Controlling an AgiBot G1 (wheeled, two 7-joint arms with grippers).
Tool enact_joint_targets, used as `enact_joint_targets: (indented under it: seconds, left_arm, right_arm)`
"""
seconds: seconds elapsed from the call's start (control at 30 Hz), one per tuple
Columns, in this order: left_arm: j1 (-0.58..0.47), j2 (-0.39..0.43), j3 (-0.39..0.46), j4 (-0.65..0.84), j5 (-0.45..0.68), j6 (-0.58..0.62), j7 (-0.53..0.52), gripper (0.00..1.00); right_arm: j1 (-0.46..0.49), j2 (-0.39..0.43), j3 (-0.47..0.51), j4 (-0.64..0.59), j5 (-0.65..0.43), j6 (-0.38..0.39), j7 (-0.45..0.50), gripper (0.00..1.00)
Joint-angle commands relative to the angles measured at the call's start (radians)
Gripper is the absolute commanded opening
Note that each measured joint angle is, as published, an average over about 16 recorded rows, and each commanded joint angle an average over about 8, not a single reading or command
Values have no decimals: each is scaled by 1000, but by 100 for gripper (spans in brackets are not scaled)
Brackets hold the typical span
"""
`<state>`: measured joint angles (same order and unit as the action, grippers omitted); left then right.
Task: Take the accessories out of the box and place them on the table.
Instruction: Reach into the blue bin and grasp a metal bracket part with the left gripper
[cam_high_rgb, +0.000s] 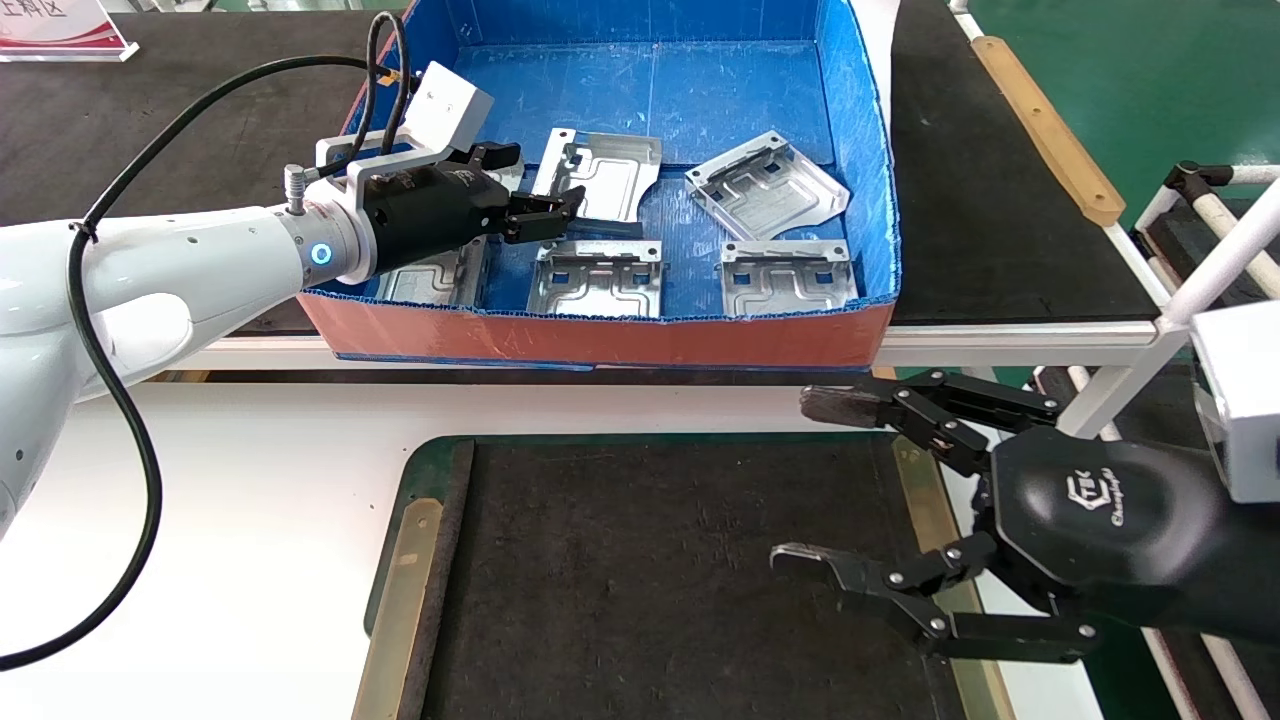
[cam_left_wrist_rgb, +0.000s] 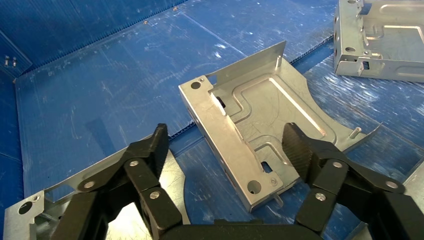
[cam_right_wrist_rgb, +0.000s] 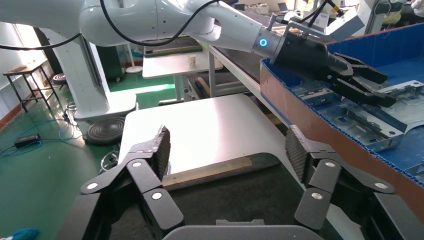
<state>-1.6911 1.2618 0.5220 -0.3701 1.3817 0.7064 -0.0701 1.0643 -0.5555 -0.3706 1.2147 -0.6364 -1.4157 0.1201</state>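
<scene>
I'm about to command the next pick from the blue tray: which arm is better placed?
Left. The left gripper is already inside the blue corrugated-plastic tray, open, straddling a silver stamped metal plate. The right gripper hangs open over the dark felt mat, outside the tray.

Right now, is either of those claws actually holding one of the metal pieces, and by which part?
No. The left gripper hovers open inside the box, straddling one plate without touching it. The right gripper waits open and empty over the felt mat.
</scene>
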Motion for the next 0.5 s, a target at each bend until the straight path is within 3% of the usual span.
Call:
enact_joint_targets:
  seconds: [0.03,0.5]
  left_arm:
    - [1,-1,0,-2,0,0,0,0]
    - [3,-3,-1,-6,2,2,-1,0]
  right_arm:
    - [0,0,0,0,0,0,0,0]
    - [0,0,0,0,0,0,0,0]
